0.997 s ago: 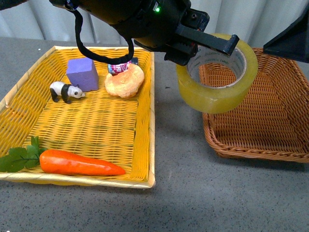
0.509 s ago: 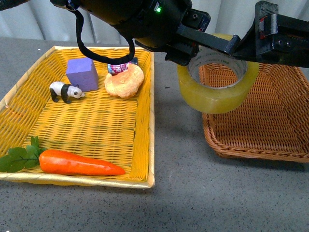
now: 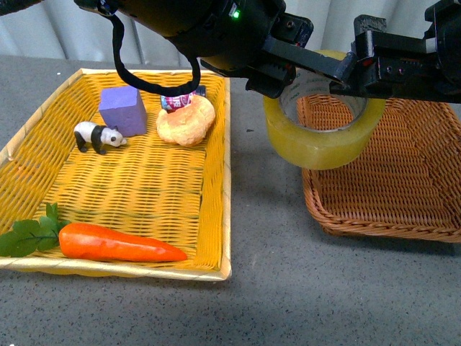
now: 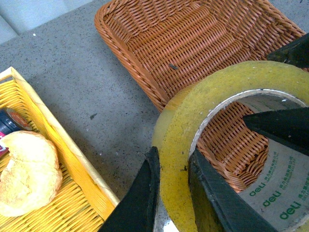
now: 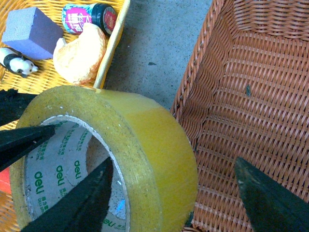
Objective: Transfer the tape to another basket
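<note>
Over wicker basket (image 3: 403,180) rim — yellowish tape roll (image 3: 324,140), L gripper (image 4: 171,166) pinching wall; R gripper (image 5: 172,166) spread wide.

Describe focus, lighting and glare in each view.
Front view: even light, no harsh glare; the near left arm is dark and featureless. Left wrist view: jaws are black soft-edged silhouettes, tape sharp. Right wrist view: basket weave crisp, jaws blurred.

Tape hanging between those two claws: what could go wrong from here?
1. Only the left gripper pinches the wall of the tape; the right gripper is open around it. Letting go too soon could drop it.
2. It hangs over the rim of the basket, not its middle, so a dropped roll might bounce out onto the table.
</note>
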Controlling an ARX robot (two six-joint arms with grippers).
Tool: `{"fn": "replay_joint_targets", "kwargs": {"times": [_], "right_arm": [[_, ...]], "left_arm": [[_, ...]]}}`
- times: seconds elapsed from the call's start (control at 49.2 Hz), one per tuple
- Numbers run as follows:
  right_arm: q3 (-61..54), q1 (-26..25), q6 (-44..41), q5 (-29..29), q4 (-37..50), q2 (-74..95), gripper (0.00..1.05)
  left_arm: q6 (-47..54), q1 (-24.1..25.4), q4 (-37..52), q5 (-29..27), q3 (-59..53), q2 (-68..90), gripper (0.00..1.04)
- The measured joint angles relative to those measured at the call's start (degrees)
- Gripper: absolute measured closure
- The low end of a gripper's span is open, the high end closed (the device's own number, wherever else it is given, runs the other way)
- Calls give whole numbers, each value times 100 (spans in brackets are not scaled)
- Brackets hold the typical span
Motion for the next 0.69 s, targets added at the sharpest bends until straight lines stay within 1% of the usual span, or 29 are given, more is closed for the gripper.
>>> {"fn": "replay_joint_targets", "kwargs": {"times": [0.081,0.102,0.183,0.203,0.244,0.264,0.285,0.305,0.326,0.387,0.407,0.427,0.529,0.549,0.631,0.651,0.692], "right_arm": [[0,4,28,-2,-17,4,48],[0,4,35,-2,-20,4,50],[0,7,90,-50,-46,4,63],[0,15,96,-50,-50,4,66],[2,31,122,-17,-42,7,73],[9,33,127,-11,-33,9,74],[20,33,131,31,-11,13,77],[24,35,133,55,-4,20,79],[31,35,155,85,0,31,81],[31,-11,321,4,2,66,88],[31,-28,350,-11,7,74,89],[31,-35,367,-9,20,81,89],[35,-170,302,96,111,208,89],[42,-225,297,138,133,256,89],[109,-455,262,354,160,492,89],[118,-511,254,382,175,538,89],[140,-621,245,409,203,625,89]], "left_arm": [[0,0,0,-2,0,0,91],[0,0,0,-2,0,0,91],[0,-4,2,-24,0,0,91],[-2,-26,28,-111,-2,0,91],[-9,-87,306,-629,-59,0,91],[-17,-109,352,-754,-68,0,90],[-35,-146,422,-999,-79,0,87],[-72,-190,472,-1119,-90,-11,83],[-87,-205,487,-1139,-92,-28,81],[-157,-245,511,-1187,-142,-118,70],[-173,-245,520,-1187,-164,-144,68],[-232,-243,562,-1158,-232,-199,61],[-487,-232,660,-1084,-420,-424,45],[-487,-232,664,-1086,-431,-442,44],[-636,-201,761,-1169,-643,-673,29],[-688,-186,789,-1163,-726,-750,24],[-739,-164,824,-1174,-804,-813,18]]}}
